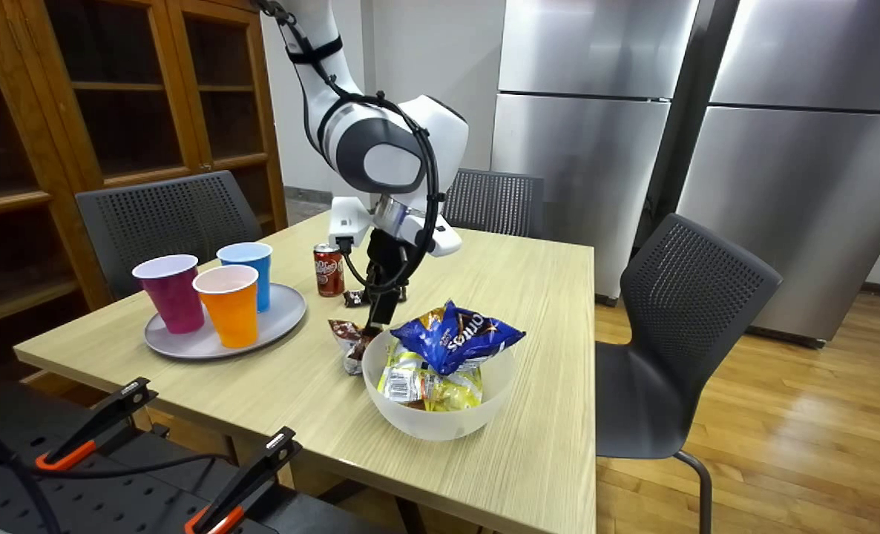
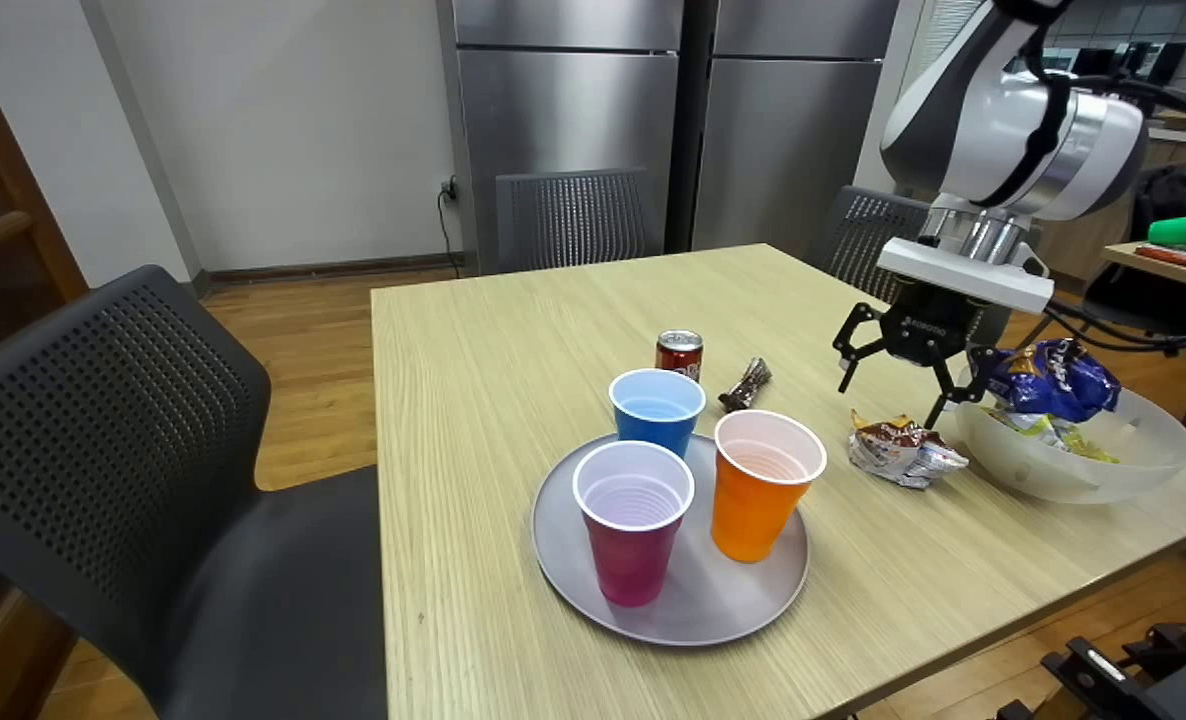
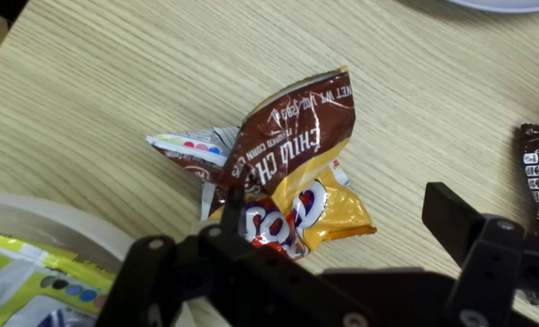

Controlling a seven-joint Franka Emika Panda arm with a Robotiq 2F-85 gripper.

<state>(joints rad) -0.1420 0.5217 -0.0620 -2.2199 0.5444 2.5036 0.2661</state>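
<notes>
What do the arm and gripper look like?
Arm: rounded white shell with light and dark grey panels, silver metal section at the wrist, white plate below that. Thick black cable along it; black straps around it. Gripper: black, angular, two jointed fingers. Small pale lettering on its body, apparently Robotiq.

Glare is thrown back by the steel refrigerator [image 1: 581, 156] and the wood floor [image 1: 826, 400], while the cabinet [image 1: 113, 89] is left dim. In the wrist view, soft shadows are cast on the table [image 3: 115, 91], and small glints are caught by the chip bag [image 3: 296, 145].
</notes>
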